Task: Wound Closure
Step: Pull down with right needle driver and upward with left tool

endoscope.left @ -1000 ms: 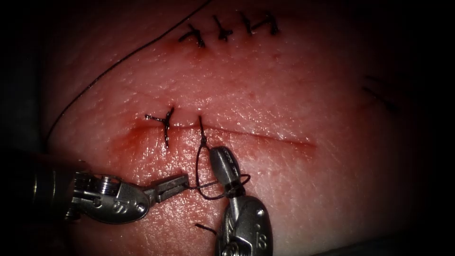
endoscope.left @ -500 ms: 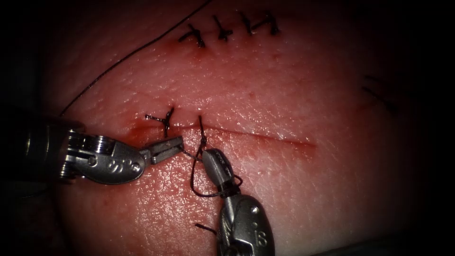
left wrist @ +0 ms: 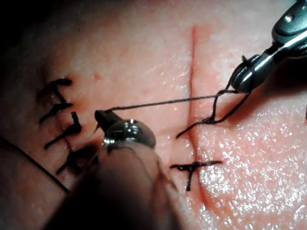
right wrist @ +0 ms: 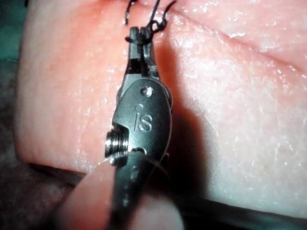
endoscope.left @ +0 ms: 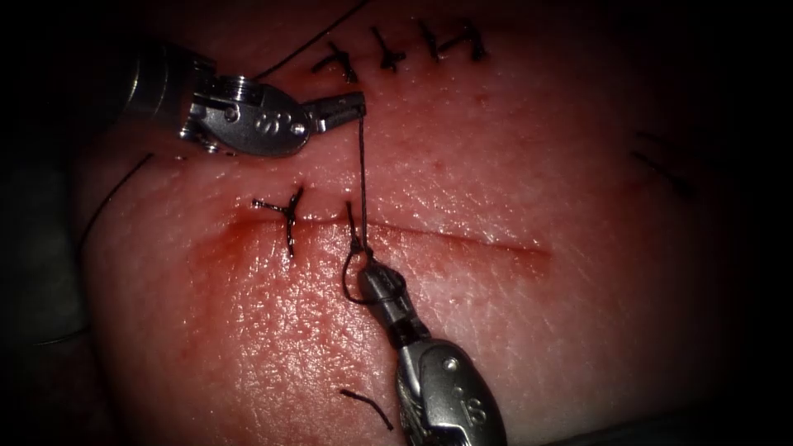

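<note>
The cut [endoscope.left: 462,239] runs across the tissue [endoscope.left: 512,165], with one tied stitch [endoscope.left: 289,213] near its left end and a second stitch [endoscope.left: 352,221] just right of it. My left tool [endoscope.left: 353,104] lies above the cut's left part, jaws shut on the thread [endoscope.left: 362,173], which runs taut down to a knot [endoscope.left: 357,246] at the second stitch. In the left wrist view the same left tool [left wrist: 101,117] holds that strand [left wrist: 168,101]. Below the cut, my right tool [endoscope.left: 368,277] is shut on the thread's short end with a small loop [endoscope.left: 347,285] around its jaws; its tip [right wrist: 138,32] meets the thread.
An older row of tied stitches [endoscope.left: 396,49] lies at the top of the tissue. A long slack thread [endoscope.left: 116,186] trails off along the left. A cut end of thread [endoscope.left: 368,405] lies below, beside the right tool's shaft. Red fluid [endoscope.left: 223,239] stains the cut's left end.
My left tool moved from below the cut up and across it, drawing its thread straight and taut. The loop around the right tool's jaws slid toward their tips and shrank toward the knot.
</note>
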Controlling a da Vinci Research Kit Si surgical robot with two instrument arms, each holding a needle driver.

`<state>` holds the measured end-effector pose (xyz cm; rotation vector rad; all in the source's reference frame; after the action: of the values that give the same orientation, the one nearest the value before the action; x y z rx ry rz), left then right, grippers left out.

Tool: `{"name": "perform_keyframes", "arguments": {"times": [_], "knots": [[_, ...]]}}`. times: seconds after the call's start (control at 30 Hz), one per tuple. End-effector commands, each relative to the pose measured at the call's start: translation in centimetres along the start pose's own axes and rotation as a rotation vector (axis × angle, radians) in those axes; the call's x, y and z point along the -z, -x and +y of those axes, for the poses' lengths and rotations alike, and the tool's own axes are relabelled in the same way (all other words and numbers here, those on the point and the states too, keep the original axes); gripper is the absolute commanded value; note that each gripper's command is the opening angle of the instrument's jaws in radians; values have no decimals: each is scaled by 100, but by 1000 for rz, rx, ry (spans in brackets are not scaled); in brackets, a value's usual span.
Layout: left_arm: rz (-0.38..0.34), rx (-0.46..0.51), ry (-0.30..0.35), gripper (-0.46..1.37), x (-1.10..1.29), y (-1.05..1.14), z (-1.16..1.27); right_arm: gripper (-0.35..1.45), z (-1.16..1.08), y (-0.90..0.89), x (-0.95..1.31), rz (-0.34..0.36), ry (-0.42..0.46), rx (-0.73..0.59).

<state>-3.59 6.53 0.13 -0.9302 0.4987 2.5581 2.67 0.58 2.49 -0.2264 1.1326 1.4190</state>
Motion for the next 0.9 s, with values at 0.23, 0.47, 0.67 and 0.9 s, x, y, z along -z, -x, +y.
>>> {"name": "perform_keyframes", "arguments": {"times": [0.23,0.47,0.67,0.9], "knots": [[11,12,11,-35,-33,2,-30,-35,0,9,-1,-89,-63,37],[63,-19,-19,-35,-72,-2,-62,-35,0,15,-3,-124,-68,60],[126,-29,-62,-35,-107,-9,-81,-35,4,17,-2,-137,-58,70],[136,-37,-80,-35,-135,-14,-97,-35,4,22,2,-146,-56,75]]}}
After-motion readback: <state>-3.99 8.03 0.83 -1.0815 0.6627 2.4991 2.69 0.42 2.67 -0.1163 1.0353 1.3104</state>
